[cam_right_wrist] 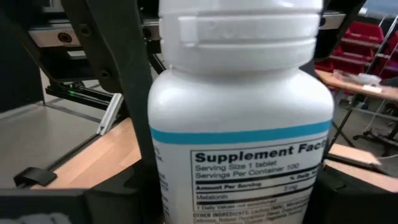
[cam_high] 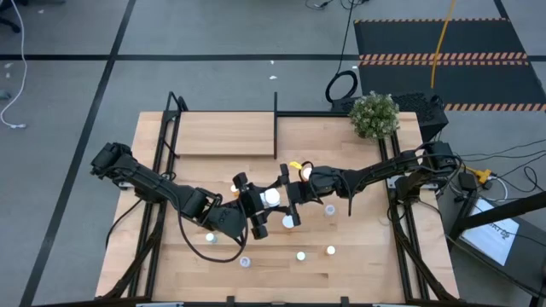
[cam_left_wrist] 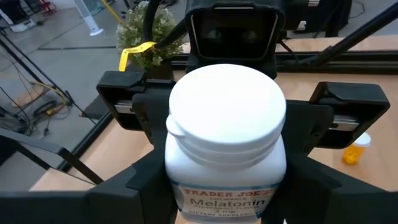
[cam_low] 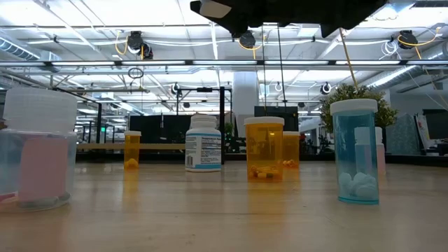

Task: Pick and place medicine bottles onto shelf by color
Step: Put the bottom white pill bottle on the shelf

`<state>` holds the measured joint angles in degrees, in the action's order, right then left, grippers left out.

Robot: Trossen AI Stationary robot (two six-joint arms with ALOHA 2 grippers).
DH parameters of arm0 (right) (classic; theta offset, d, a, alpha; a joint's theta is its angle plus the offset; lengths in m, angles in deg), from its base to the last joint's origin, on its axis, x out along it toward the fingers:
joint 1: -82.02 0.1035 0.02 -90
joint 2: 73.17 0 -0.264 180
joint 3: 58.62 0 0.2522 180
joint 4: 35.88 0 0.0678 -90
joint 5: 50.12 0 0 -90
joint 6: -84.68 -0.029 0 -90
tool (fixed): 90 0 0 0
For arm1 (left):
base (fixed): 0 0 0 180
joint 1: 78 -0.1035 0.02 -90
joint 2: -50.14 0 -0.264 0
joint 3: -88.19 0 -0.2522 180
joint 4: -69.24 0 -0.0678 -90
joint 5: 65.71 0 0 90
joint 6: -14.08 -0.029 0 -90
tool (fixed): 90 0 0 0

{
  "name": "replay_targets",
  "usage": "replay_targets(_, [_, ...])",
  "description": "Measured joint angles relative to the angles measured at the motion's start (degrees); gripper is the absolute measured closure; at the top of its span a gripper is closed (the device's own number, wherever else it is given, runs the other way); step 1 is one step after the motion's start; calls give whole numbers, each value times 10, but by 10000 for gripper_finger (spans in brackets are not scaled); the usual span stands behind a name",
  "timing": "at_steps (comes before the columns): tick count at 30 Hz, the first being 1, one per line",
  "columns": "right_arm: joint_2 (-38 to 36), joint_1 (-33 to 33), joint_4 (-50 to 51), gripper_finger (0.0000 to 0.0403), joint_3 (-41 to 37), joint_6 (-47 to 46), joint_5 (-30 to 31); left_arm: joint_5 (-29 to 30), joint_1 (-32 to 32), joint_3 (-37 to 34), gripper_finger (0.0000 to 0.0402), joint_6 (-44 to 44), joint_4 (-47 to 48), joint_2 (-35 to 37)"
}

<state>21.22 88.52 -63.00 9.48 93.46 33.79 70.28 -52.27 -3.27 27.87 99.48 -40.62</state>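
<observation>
White melatonin bottle (cam_high: 271,197) clamped upright between both pincers mid-table: left pincer (cam_high: 256,205) and right pincer (cam_high: 288,193) each gripping it.

Two arms, each a chain of matte black segments joined by rounded black joint housings. Left pincer (cam_high: 256,207): blocky black fingers on a black crossbar. Right pincer (cam_high: 288,189): same black build, with a black rectangular camera housing (cam_left_wrist: 232,31) behind it and a yellow tag (cam_left_wrist: 135,53) beside.

lab/workshop | taped grey floor (cam_high: 77,77) | hazard-striped mat (cam_high: 444,38) | ceiling trusses (cam_low: 210,42)
</observation>
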Motion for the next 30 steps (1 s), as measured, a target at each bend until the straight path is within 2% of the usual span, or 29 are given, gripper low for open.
replay_targets(5, [-14,0,36,171,1,-18,3,1,2,1,164,12,-7,3])
replay_targets(14, [-72,0,186,165,3,-40,46,-3,-2,2,178,-13,-32,30])
replay_targets(20, [-83,-1,298,117,-8,-89,81,13,-5,5,174,-62,-78,51])
replay_targets(25, [-96,-1,310,71,2,-93,82,18,-6,3,176,-73,-62,55])
replay_targets(28, [-93,0,349,57,-4,-81,79,52,-8,6,172,-66,-57,68])
replay_targets(30, [-102,0,347,54,-4,-73,79,80,-9,4,171,-57,-20,74])
